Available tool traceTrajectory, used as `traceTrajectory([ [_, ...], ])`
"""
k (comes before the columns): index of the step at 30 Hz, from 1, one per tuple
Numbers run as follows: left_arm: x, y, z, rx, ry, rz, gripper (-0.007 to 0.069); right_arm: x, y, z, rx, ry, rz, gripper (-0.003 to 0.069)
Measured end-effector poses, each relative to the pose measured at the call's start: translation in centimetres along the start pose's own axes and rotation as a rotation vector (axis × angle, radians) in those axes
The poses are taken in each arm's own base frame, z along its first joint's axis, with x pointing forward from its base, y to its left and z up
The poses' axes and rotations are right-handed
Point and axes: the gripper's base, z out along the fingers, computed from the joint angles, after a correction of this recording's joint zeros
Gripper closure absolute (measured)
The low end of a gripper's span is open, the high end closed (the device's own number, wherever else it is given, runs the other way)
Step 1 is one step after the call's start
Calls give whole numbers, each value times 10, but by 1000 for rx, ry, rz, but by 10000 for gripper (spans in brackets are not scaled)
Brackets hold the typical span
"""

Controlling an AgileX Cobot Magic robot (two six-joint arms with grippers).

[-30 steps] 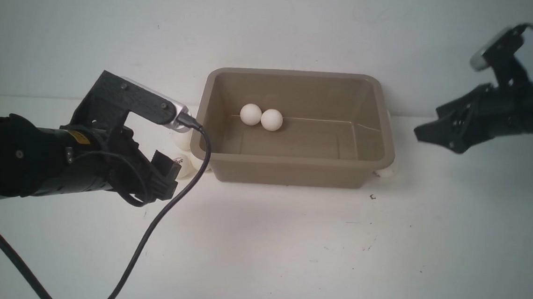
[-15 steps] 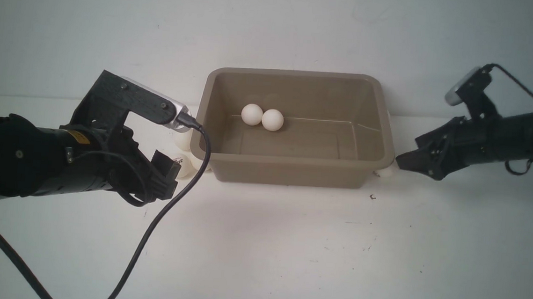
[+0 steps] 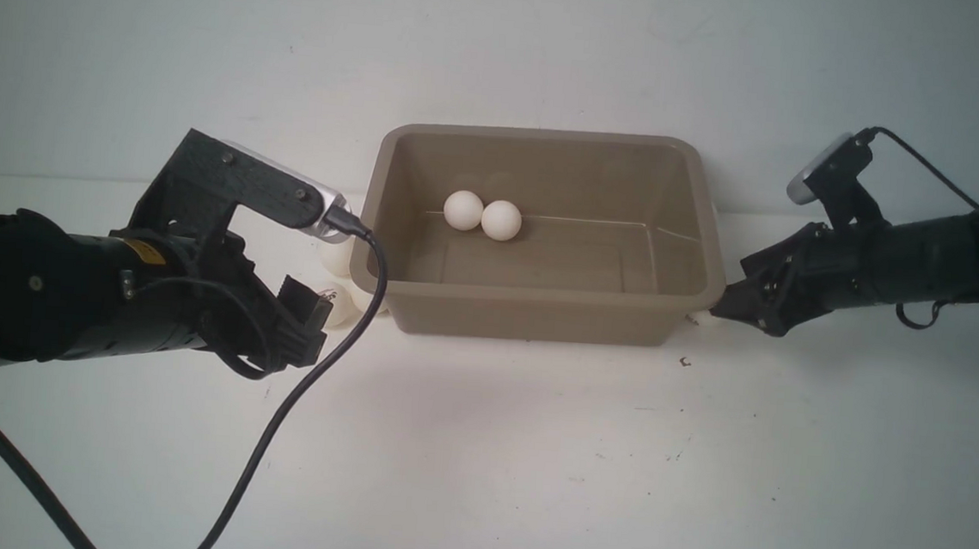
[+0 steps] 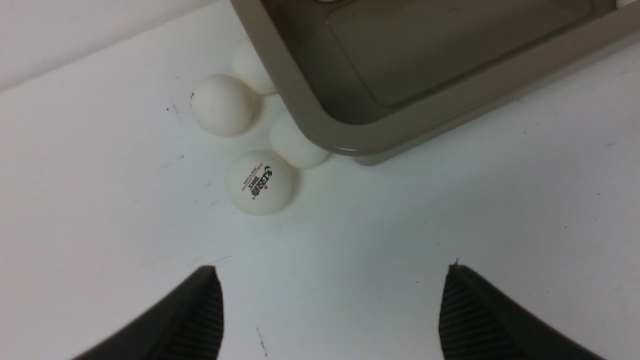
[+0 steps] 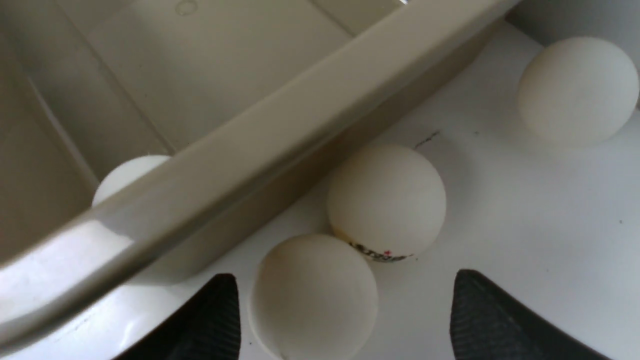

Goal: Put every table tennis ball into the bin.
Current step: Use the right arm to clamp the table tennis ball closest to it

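Observation:
The taupe bin (image 3: 538, 317) stands mid-table with two table tennis balls (image 3: 463, 210) (image 3: 501, 220) touching on its floor. Several more white balls cluster at its left front corner; one with a printed logo (image 4: 259, 182) lies nearest my left gripper (image 4: 332, 300), which is open and empty a short way off. My right gripper (image 3: 724, 312) is low at the bin's right front corner. It is open, and a ball (image 5: 314, 295) lies on the table between its fingers, close to one finger and apart from the other. Behind that ball are a logo ball (image 5: 386, 200) and another (image 5: 577, 90).
The bin's flared rim (image 5: 280, 130) overhangs close beside the right gripper. The left arm's black cable (image 3: 291, 398) hangs from its wrist camera past the bin's left front corner. A pale wall rises just behind the bin.
My right arm has come down and leftward from high at the right to the bin's right front corner. The left arm and the balls in the bin have not moved.

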Motion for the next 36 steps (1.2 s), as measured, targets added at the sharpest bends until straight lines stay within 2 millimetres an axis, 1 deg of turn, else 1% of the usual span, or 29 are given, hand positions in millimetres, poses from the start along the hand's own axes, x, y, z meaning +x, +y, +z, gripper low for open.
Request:
traceTrajectory([
  [4, 0, 0, 0, 0, 0, 0, 104, 7, 0, 6, -15, 5, 16, 149],
  [14, 0, 0, 0, 0, 0, 0, 104, 10, 3, 16, -26, -6, 38, 153],
  [17, 0, 0, 0, 0, 0, 0, 104, 13, 3, 18, -27, -8, 55, 190],
  [21, 0, 0, 0, 0, 0, 0, 104, 12, 1, 19, -16, -29, 89, 307],
  [27, 0, 0, 0, 0, 0, 0, 104, 13, -2, 15, -12, -32, 75, 302],
  [30, 0, 0, 0, 0, 0, 0, 104, 8, -11, -6, 13, -32, 39, 302],
  [32, 0, 0, 0, 0, 0, 0, 104, 2, -20, -29, 47, -51, 33, 302],
  [33, 0, 0, 0, 0, 0, 0, 104, 1, -20, -31, 48, -52, 30, 302],
  [34, 0, 0, 0, 0, 0, 0, 104, -3, -26, -49, 69, -73, 28, 302],
  [36, 0, 0, 0, 0, 0, 0, 104, -11, -29, -65, 87, -102, 21, 302],
])
